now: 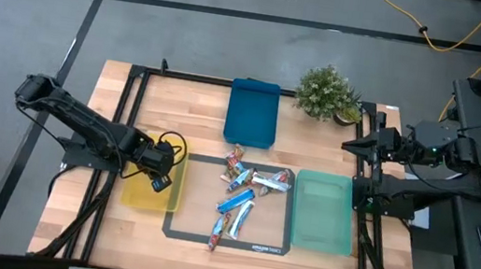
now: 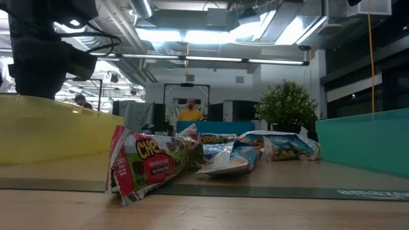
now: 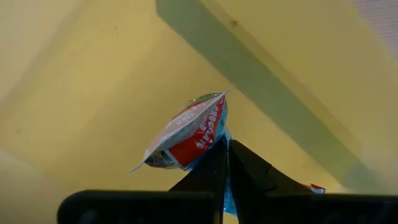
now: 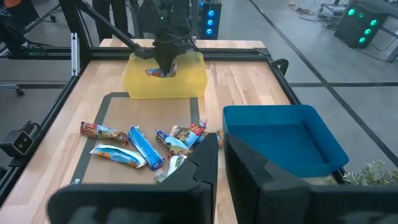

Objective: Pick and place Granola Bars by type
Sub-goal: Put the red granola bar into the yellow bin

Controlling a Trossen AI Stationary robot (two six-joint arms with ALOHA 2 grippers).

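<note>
One red-and-silver bar (image 3: 189, 134) hangs pinched in the left pincer (image 1: 160, 172) over the yellow tray (image 1: 136, 192); about nine Granola Bars (image 1: 241, 196) lie on the black mat (image 1: 176, 229), one reading "CHEWY"; blue tray (image 1: 252, 113) and green tray (image 1: 322, 212) flank them; the right pincer (image 4: 221, 158), clenched on nothing, waits at the counter (image 1: 105, 229) edge.

Red-silver bar (image 3: 189, 134) pinched w/ fingers (image 3: 211, 174) over yellow tray (image 1: 140, 191); other bars (image 1: 246, 197) piled mid-mat.

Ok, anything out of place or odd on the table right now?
Nothing stands out. The left gripper is shut on a red-and-silver bar over the yellow tray; the other bars lie jumbled on the mat, unsorted. The blue tray and green tray sit square.
</note>
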